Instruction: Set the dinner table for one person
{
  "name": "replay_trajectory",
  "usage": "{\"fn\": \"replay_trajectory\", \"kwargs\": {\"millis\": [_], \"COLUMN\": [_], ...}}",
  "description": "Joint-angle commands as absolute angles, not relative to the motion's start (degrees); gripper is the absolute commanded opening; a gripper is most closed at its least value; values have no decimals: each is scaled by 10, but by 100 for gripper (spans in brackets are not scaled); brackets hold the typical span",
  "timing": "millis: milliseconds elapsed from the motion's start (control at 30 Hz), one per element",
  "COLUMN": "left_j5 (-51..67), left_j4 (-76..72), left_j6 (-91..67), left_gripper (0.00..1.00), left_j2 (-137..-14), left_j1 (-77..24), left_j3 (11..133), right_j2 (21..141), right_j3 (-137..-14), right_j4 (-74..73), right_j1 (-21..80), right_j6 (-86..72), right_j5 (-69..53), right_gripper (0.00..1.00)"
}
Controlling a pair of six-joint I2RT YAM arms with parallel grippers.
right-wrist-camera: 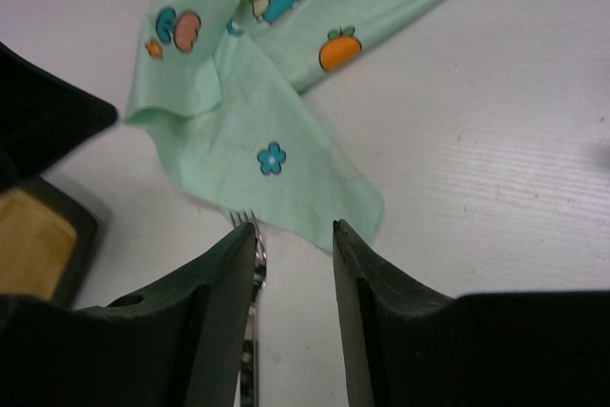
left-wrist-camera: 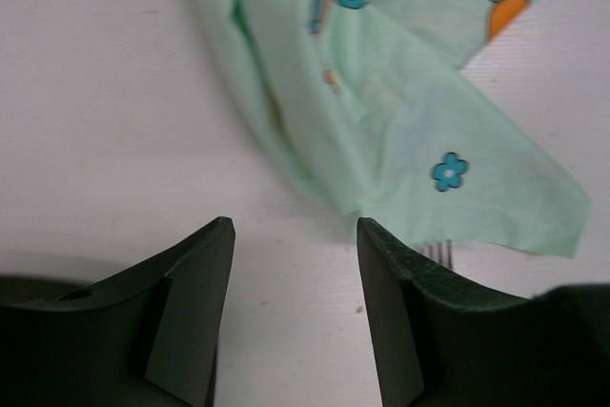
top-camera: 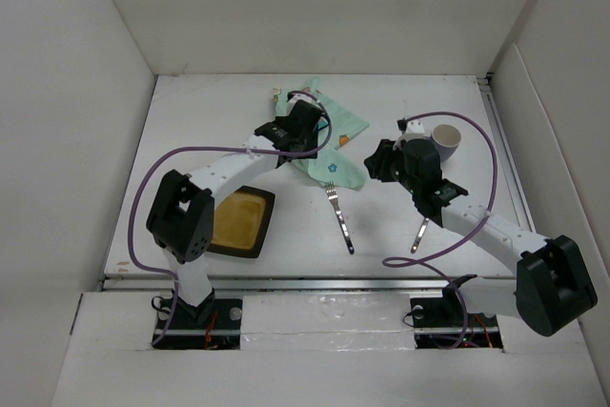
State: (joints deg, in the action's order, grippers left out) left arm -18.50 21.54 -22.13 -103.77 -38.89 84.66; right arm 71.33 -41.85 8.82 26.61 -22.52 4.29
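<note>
One white dinner table, walled.

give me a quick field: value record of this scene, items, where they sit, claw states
table: white, holds all items
placemat: mint green, crumpled, far centre
fork: centre, tines at the placemat's near corner
plate: square, dark rim, yellow inside, near left
cup: white, far right
second utensil: near right, partly hidden by the arm, type unclear
left claw: open, empty, over the placemat's near edge
right claw: open, empty, to the right of the fork
setting: not yet arranged
</note>
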Motion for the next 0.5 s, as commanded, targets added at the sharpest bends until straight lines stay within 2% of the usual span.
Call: {"fn": "replay_trajectory", "kwargs": {"millis": [0, 133, 200, 333, 433, 467], "left_j5": [-240, -236, -229, -227, -256, -275], "left_j4": [208, 177, 142, 116, 138, 147], "left_j6": [-258, -263, -255, -241, -228, -223], "left_gripper": [51, 56, 61, 69, 67, 61], "left_j2": [-969, -969, -980, -1023, -1088, -1122], "left_j1": [-372, -389, -402, -403, -403, -403], "left_j3": [810, 770, 763, 806, 879, 895], "right_j2": [690, 679, 681, 688, 699, 699], "right_j3": [-388, -379, -376, -376, -383, -383], "right_j4": [133, 131, 139, 142, 138, 137], "right_j1": [266, 266, 272, 288, 288, 294], "right_j6": [-222, -218, -215, -213, -209, -209], "right_j5": [5, -25, -32, -31, -28, -24], "right_gripper": [45, 50, 51, 55, 56, 56]}}
